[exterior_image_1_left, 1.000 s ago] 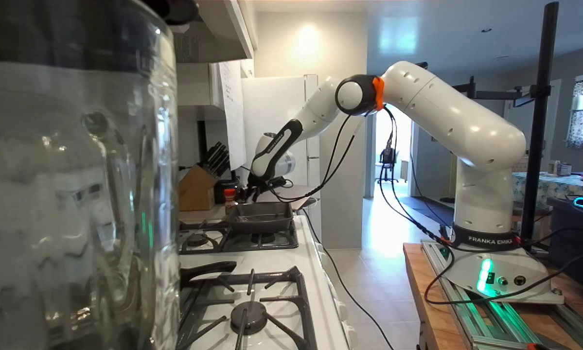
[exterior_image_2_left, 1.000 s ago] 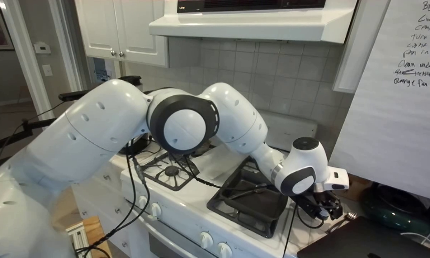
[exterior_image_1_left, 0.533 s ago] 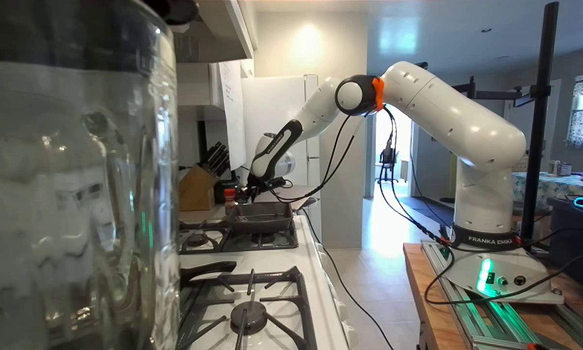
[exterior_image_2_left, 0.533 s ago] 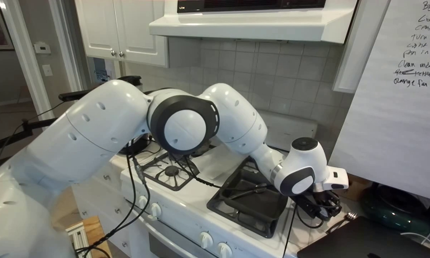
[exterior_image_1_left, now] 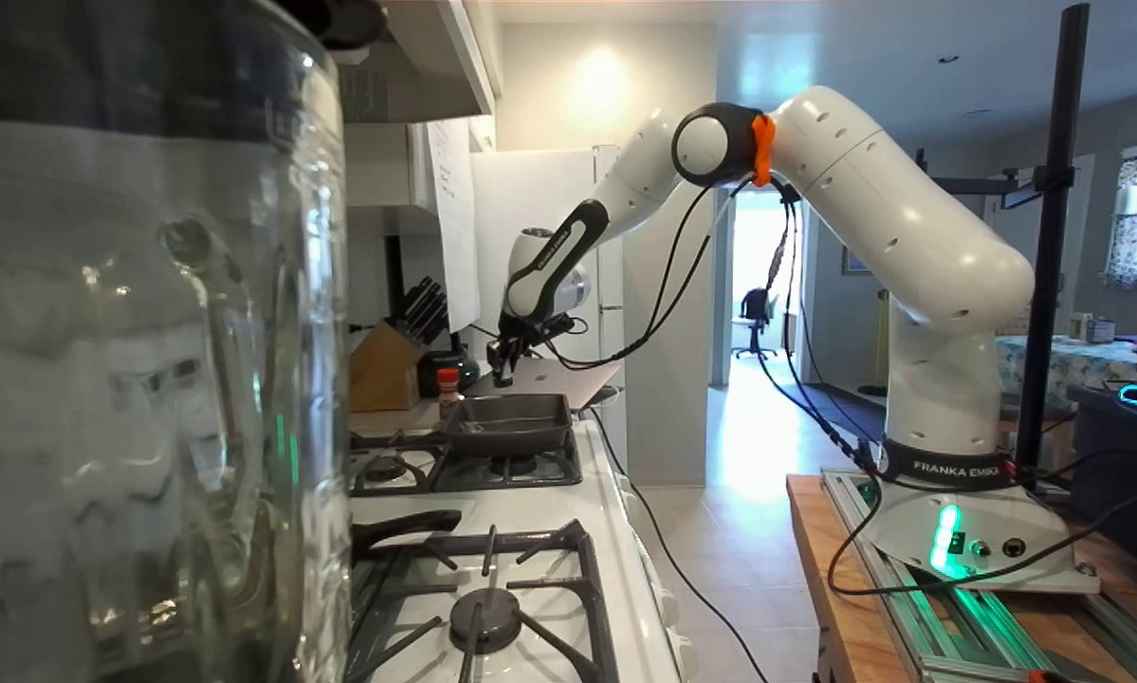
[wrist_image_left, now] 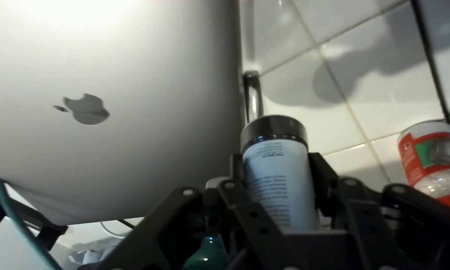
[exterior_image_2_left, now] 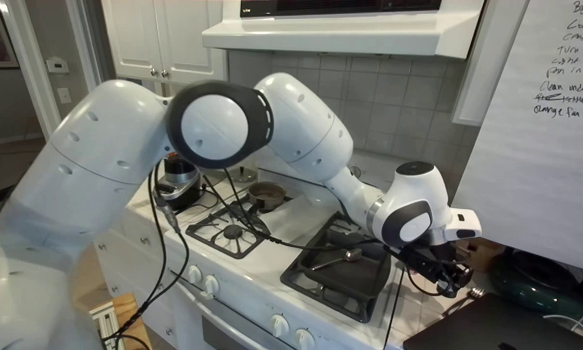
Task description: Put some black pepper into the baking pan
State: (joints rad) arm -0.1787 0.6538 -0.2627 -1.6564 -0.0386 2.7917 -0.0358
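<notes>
The hand (wrist_image_left: 279, 170) pinches the pepper jar (wrist_image_left: 279, 189) btwn two blk finger pads (wrist_image_left: 323, 172), one each side of the label. Jar = straight cyl.: smooth white label w/ rows of small dk print (too blurry to read), then a glossy dk piece at one end; can't tell if that's cap or base. Long axis runs approx. up the wrist view w/ slight left lean, dk end pointing to top of that view, away from the palm. Jar's pos.: held above the worktop (wrist_image_left: 322, 131) (shiny white sq. tiles, grout lines), just past the stove (exterior_image_2_left: 267, 273) & beside the baking pan (exterior_image_2_left: 344, 282); in both exterior views it's hard to pick out vs. the blk hand. Pan: dk grey metal, rect., shallow, low rim, sits on a blk grate (exterior_image_2_left: 323, 300); shiny metal spoon (exterior_image_2_left: 335, 261) lies in it, bowl end nearer the hand. Laptop (wrist_image_left: 164, 112) lid: flat grey metal w/ dk apple logo, left of jar in wrist view; along its edge a rounded shiny handle (wrist_image_left: 254, 98), partly hidden by the jar. At right, a container (wrist_image_left: 429, 157) w/ red wrap & green patch. In an exterior view, a slanted wooden knife block (exterior_image_1_left: 383, 368).
</notes>
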